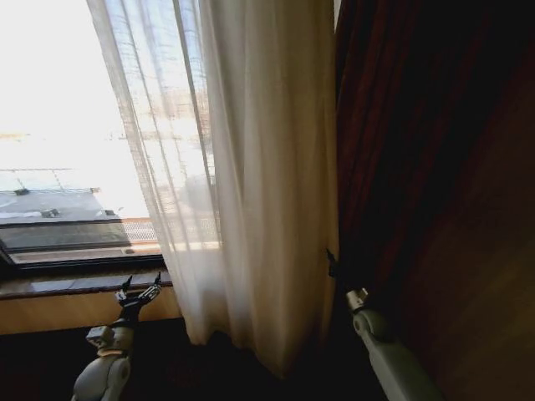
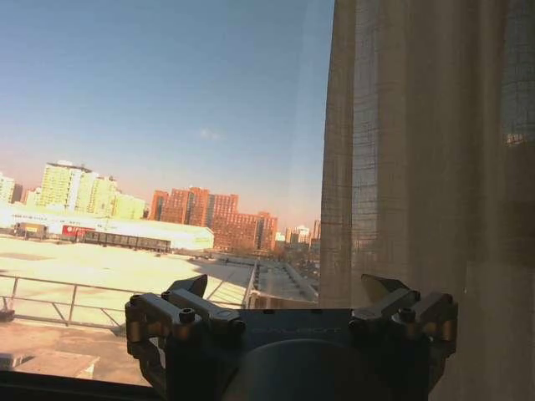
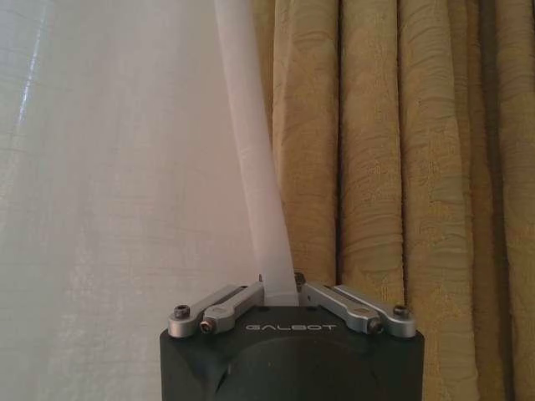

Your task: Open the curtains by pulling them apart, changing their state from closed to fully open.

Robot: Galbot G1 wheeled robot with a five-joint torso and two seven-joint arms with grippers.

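The sheer white-cream pleated curtains (image 1: 251,167) hang bunched toward the right of the window, their near edge lying against the heavy dark reddish-brown drape (image 1: 435,167); the glass to the left is already bare, so the panel looks mostly drawn. The right gripper (image 3: 280,286) is clamped on a narrow fold of that sheer fabric at its right edge (the fold rises tight out of the closed jaws); to finish well it should carry the fold sideways, level, toward the drape rather than downward, which would strain the top rail. Room on that side looks scant, the drape touching the hem; the left gripper (image 1: 140,290) stands with fingers spread and empty by the dark wooden window sill (image 1: 50,286), just clear of the curtains' left edge, with open space before the pane
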